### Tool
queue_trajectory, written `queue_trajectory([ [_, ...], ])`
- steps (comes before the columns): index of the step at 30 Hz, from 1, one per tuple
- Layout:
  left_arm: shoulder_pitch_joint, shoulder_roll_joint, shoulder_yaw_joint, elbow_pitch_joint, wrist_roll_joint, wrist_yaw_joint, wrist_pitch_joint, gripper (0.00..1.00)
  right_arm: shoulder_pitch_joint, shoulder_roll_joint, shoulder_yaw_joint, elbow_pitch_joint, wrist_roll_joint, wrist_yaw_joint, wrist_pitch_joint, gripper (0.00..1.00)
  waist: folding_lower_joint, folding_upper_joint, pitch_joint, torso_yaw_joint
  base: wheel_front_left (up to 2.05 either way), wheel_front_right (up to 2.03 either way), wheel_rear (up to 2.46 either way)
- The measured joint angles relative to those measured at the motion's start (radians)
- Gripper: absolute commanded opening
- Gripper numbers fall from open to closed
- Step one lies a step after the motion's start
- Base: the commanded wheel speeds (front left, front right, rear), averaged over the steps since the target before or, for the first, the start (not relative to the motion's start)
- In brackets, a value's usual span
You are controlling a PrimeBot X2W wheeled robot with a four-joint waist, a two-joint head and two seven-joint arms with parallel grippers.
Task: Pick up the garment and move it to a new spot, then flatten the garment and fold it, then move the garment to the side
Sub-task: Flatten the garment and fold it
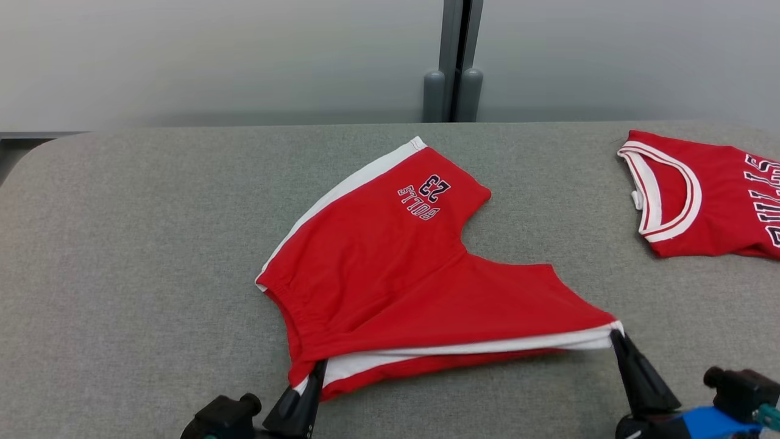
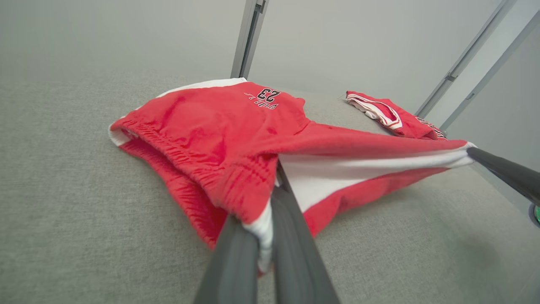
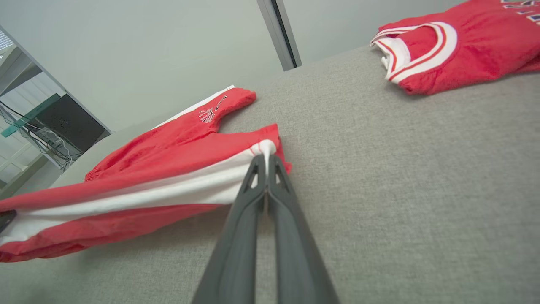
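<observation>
Red shorts (image 1: 396,262), left tool (image 1: 318,367) tips buried — jersey (image 1: 713,201) cropped

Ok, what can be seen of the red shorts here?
The red shorts look like soft knit, with white side stripes, a gathered elastic waistband and a "BULLS 23" print on the far leg. They lie spread on the grey table, with the near edge raised and taut between the left gripper, shut at the waistband corner, and the right gripper, shut on the hem corner.
</observation>
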Motion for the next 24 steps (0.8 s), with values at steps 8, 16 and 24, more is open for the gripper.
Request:
queue_trajectory([
  [8,-0.156,0.015,-0.064,-0.002,-0.006,0.000,0.000,0.00,-0.274,-0.053,-0.028,0.024,-0.070,0.000,0.069,0.00,0.0001,0.0003,0.049,0.026,0.00,0.00,0.00],
  [16,-0.344,-0.031,-0.044,0.071,-0.069,0.000,0.000,0.00,-0.664,-0.089,0.027,0.229,-0.113,0.000,0.098,0.00,0.0003,0.0003,0.146,0.093,0.00,0.00,0.00],
  [24,-0.551,-0.123,0.002,0.210,-0.109,0.000,0.000,0.00,-1.104,-0.062,0.127,0.658,-0.167,0.000,0.092,0.00,0.0003,0.0007,0.317,0.209,0.00,0.00,0.00],
])
